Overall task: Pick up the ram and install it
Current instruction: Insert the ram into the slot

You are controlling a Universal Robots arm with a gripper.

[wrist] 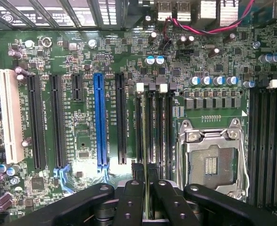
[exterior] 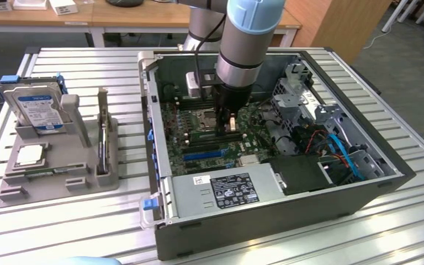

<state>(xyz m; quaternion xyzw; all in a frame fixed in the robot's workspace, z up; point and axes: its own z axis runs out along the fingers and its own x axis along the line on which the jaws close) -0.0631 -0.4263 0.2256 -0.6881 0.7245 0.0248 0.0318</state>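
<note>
The arm reaches down into the open computer case (exterior: pixel 271 182) in the middle of the exterior frame, and the end effector (exterior: pixel 228 124) hangs low over the motherboard (exterior: pixel 212 138), just to the right of the empty CPU socket (exterior: pixel 206 119). In the wrist frame the two black fingers (wrist: pixel 129 200) sit at the bottom centre, closed on a thin edge-on board between them: the ram (wrist: pixel 149 197), seen as a narrow pale-green sliver. It points at the group of black memory slots (wrist: pixel 153 125) with white latches, just left of the CPU socket (wrist: pixel 210 162) in that frame.

What could go wrong is mostly a matter of alignment. If the ram comes down tilted or offset, it may land on the ridge between two slots or on a latch, and pressing then could bend the stick or stress the board. A grip that is off-centre could let the stick pivot under load. The notch may also fail to meet the slot key, which I cannot check from here.

Much is hidden. The ram's lower edge and its contacts are behind the fingers, so whether it touches a slot yet is unclear. Its full length is cut off in both frames. On the tabletop (exterior: pixel 72 232) at left, a grey holder (exterior: pixel 57 171) carries a hard drive (exterior: pixel 39 107) and a silver CPU chip (exterior: pixel 31 155); the narrow parts standing in the holder are hard to identify.
</note>
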